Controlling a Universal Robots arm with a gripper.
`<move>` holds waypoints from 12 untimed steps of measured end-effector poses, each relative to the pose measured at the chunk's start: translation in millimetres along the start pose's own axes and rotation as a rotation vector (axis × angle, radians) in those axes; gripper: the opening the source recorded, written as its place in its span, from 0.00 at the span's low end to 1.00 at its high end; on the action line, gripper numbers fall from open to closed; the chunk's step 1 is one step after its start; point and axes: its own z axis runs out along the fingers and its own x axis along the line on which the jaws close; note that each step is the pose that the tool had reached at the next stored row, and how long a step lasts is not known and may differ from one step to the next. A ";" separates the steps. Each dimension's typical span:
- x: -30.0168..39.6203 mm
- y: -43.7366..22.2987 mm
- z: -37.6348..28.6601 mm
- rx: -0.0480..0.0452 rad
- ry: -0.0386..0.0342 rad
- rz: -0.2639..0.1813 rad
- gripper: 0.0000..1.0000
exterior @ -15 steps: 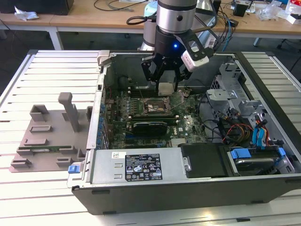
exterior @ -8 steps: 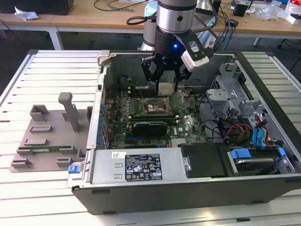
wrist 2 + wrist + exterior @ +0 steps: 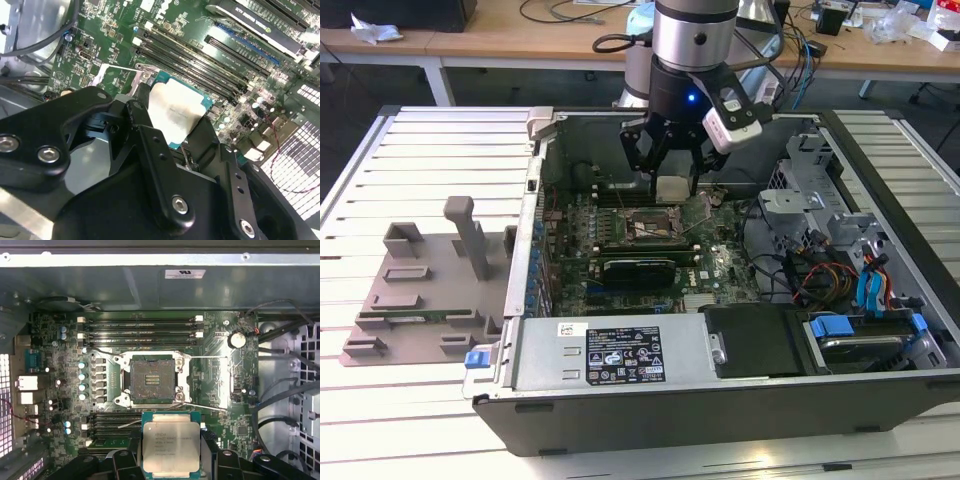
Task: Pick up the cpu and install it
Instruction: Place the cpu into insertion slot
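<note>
My fingers (image 3: pixel 123 461) are clamped on the cpu (image 3: pixel 171 446), one black finger pressing on each of two opposite edges, so the chip hangs flat between them with its top face bare.

In the first wrist view the cpu is a small flat square. It has a silvery-grey metal lid with notched corners and faint dark print across the middle, and the lid sits on a thin blue-green board that shows as a narrow rim all round. In the second wrist view the lid (image 3: pixel 175 112) looks pale and a little smudged, with the same teal edge peeking out beside my finger. In the exterior view it is a pale square (image 3: pixel 672 188) between the finger tips.

I hold the cpu in the air inside the open computer case (image 3: pixel 620 350), over the green motherboard (image 3: pixel 60 385). It is near the socket (image 3: pixel 152 380) but clear of it. The socket's dark contact field lies uncovered inside its metal frame, with the black memory slots (image 3: pixel 140 326) just beside it. The case rests on a slatted tabletop (image 3: pixel 420 160).
</note>
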 end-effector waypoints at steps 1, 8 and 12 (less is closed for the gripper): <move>0.0 0.0 0.0 0.0010 0.0003 0.019 0.55; 0.0 0.0 0.4 0.0054 0.0026 0.142 0.55; 0.0 0.0 0.4 0.0062 0.0036 0.188 0.55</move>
